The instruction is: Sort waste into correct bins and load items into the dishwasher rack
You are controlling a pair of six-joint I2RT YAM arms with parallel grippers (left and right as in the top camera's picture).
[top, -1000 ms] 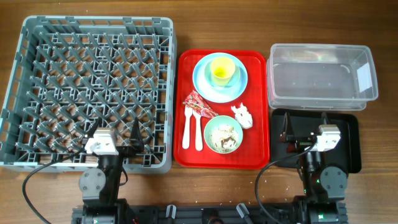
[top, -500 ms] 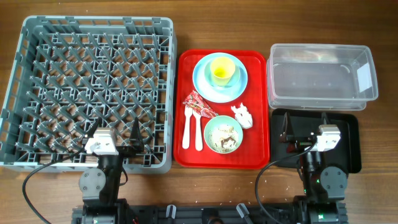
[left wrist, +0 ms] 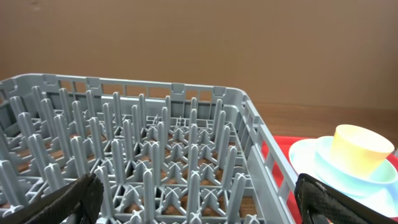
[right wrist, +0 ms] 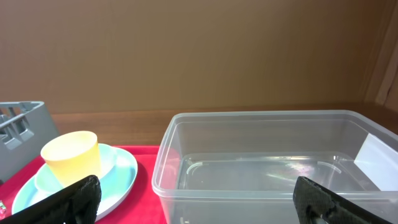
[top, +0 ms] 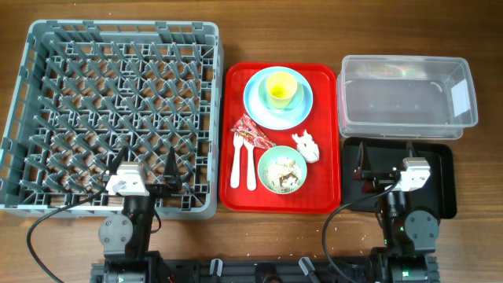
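The grey dishwasher rack (top: 126, 30) fills the left side, and my open left gripper (top: 148, 165) hovers over its near edge; the left wrist view looks along its pegs (left wrist: 155, 155). On the red tray (top: 314, 192) a pale blue plate (top: 253, 98) carries a pale bowl (top: 271, 108) with the yellow cup (top: 281, 88) in it. Nearer lie the red-and-white wrapper (top: 250, 132), white fork (top: 236, 161), spoon (top: 251, 165), tissue (top: 306, 146) and a mint bowl (top: 283, 170) of crumbs. My open right gripper (top: 385, 161) is above the black tray (top: 444, 181), facing the clear tub (right wrist: 273, 155).
The clear tub (top: 406, 98) stands behind the black tray at the right. The red tray sits between rack and bins. Cables loop from both arm bases along the front edge. Bare wooden table shows in the narrow gaps.
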